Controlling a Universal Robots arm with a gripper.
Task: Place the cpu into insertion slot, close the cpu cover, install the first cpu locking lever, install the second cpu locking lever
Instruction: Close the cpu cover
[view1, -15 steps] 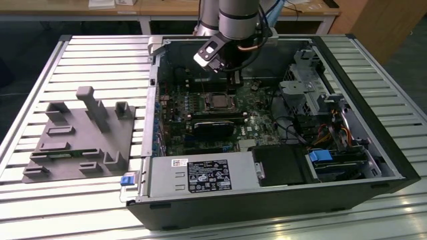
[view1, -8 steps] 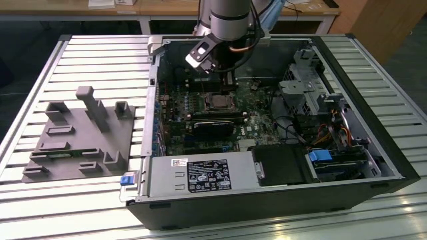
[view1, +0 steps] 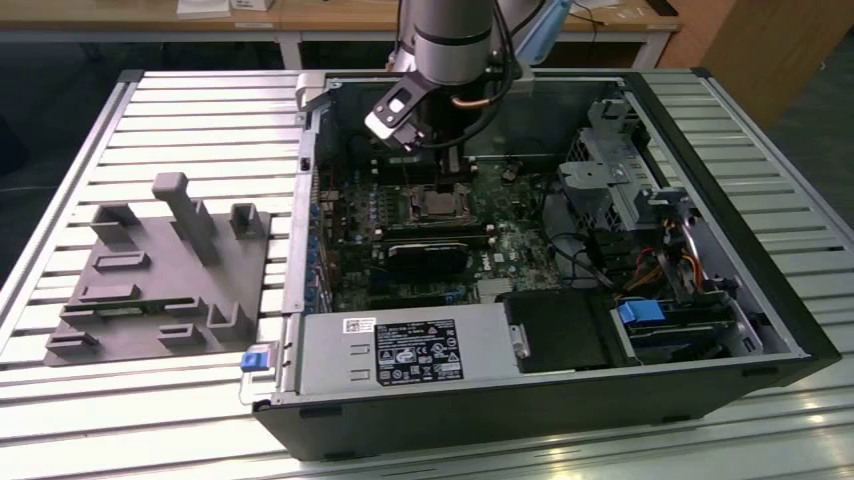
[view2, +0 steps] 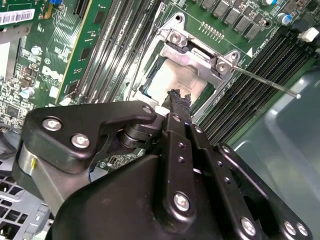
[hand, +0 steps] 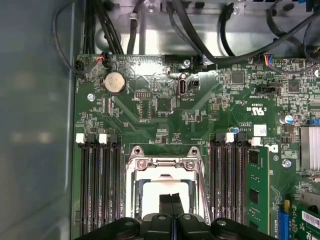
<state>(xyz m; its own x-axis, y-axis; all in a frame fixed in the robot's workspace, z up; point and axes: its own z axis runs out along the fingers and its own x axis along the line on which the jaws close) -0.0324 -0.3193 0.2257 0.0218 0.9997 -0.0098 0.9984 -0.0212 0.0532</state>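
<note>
Exterior view, case: an open computer case (view1: 781, 330) lies on a slatted table (view1: 174, 110), with its green motherboard (view1: 354, 225) facing up.
Exterior view, slot: the insertion slot (view1: 438, 204), with a silver rim, sits about in the middle of the board.
Exterior view, claw: the gripper (view1: 437, 165) hangs just above the insertion slot, inside the case.
Exterior view, other things: a grey fixture tray (view1: 147, 290) lies well apart from the insertion slot, outside the case on the exterior view's left. The power supply (view1: 400, 352) is at the case edge, also apart from the slot.
Second wrist view, chip: the cpu (view2: 172, 77) lies inside the insertion slot, with its pale metal top showing.
Second wrist view, cover: the cpu cover (view2: 197, 57) lies over one edge of the cpu.
Second wrist view, claw: the gripper (view2: 177, 97) is clenched on nothing, with its tip right at the cpu top. I cannot tell if it touches.
Second wrist view, lever: a thin locking lever (view2: 265, 82) sticks out sideways from a corner of the slot.
First wrist view, cover: the cpu cover (hand: 162, 164) frames the cpu (hand: 150, 192) at the slot.
First wrist view, claw: the gripper (hand: 171, 200) has both black tips pressed side by side over the cover's window.
First wrist view, battery: a coin battery (hand: 114, 82) sits well apart from the slot.
</note>
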